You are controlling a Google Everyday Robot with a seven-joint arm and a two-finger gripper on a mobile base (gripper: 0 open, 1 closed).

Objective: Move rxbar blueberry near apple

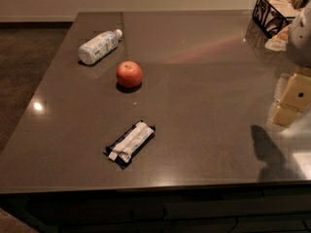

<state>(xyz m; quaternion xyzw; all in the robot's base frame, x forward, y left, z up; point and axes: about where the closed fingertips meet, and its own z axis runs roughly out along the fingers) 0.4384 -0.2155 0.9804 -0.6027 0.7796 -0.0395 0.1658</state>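
The rxbar blueberry (129, 142) lies flat on the dark tabletop (204, 72), near the front left, with its white panel up and its navy wrapper edges showing. The apple (129, 74) is red-orange with a paler patch on top and stands behind the bar, about one bar length away. My gripper (289, 103) hangs at the right edge of the view, above the table, far to the right of both the bar and the apple. It holds nothing that I can see.
A white plastic bottle (98, 46) lies on its side at the back left, behind the apple. A black wire basket (273, 13) with packets stands at the back right corner. The table's front edge runs along the bottom.
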